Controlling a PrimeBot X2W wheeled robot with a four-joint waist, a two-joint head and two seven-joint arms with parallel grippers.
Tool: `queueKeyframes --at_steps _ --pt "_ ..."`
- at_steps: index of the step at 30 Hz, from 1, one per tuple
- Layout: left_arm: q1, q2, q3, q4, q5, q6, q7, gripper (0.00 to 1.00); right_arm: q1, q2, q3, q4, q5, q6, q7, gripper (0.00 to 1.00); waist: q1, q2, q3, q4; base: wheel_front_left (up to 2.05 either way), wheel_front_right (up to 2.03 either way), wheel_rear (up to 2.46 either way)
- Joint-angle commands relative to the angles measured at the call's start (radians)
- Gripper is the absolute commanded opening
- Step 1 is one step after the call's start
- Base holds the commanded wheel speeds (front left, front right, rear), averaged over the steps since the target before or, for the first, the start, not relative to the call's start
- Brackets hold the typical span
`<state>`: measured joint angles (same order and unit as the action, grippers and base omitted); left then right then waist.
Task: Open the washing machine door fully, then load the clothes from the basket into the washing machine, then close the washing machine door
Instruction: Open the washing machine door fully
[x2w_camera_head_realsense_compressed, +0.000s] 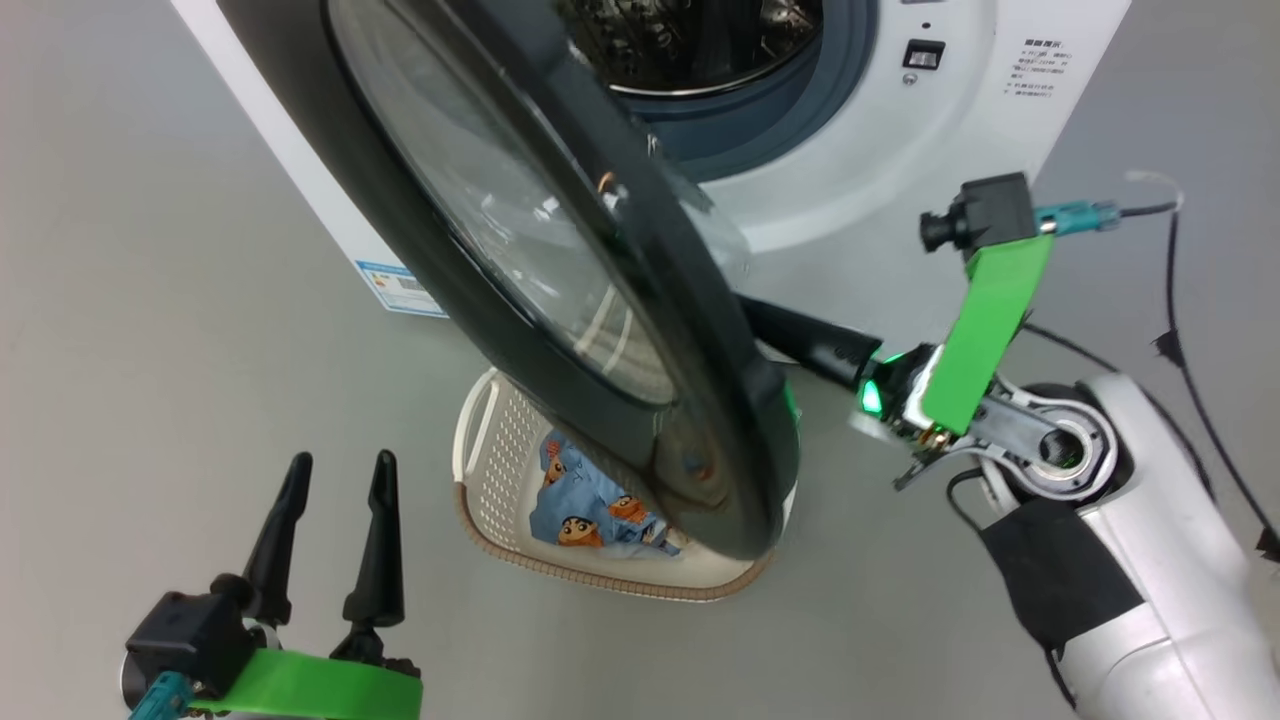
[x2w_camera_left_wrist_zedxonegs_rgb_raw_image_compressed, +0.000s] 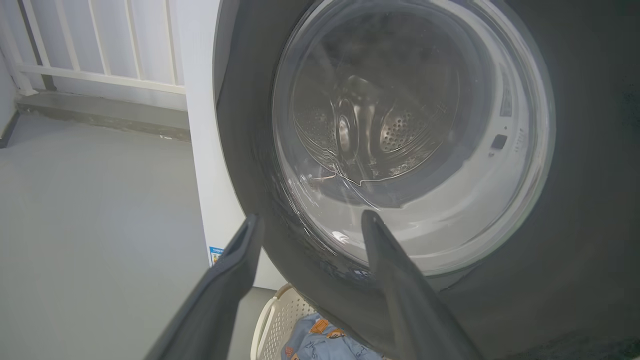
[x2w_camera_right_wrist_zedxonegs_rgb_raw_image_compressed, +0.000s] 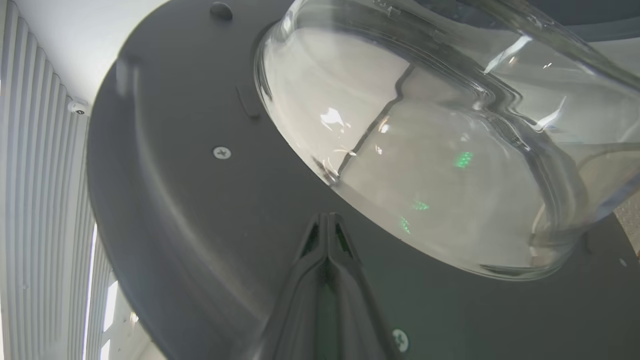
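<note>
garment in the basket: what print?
Light blue fabric garment with orange-and-black cartoon faces; head view shows it best.

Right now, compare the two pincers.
The left pincer is open; the right pincer is shut. The left pincer faces the door's outer side, apart from it; the right pincer reaches its inner side. Both have long dark fingers.

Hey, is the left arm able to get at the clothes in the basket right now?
Probably yes, but tightly. The left tool stands open, apart from the basket, whose left side with the clothes is uncovered. The washing machine door hangs over the rest, so it would have to enter from the left.
</note>
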<state>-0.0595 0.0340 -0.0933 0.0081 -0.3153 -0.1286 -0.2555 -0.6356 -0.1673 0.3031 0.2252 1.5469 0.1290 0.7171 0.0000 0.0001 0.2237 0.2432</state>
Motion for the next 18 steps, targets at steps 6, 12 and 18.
queueKeyframes --at_steps 6,12,18 --pt "-0.006 0.016 0.022 -0.015 -0.011 0.002 -0.006 1.0 0.028 0.058 0.065 -0.039 0.009 0.002 0.01 0.0 0.0 -0.0001 -0.02 0.009 0.0 0.0 0.0" --pt "-0.004 0.016 0.014 -0.012 -0.015 0.003 -0.006 1.0 0.038 0.076 0.093 -0.041 0.013 0.002 0.005 0.0 0.0 -0.0001 -0.032 0.017 0.0 0.0 0.0" --pt "-0.005 0.016 0.009 -0.012 -0.017 0.004 -0.006 1.0 0.044 0.093 0.127 -0.041 0.015 0.002 -0.005 0.0 0.0 -0.0001 -0.035 0.022 0.0 0.0 0.0"
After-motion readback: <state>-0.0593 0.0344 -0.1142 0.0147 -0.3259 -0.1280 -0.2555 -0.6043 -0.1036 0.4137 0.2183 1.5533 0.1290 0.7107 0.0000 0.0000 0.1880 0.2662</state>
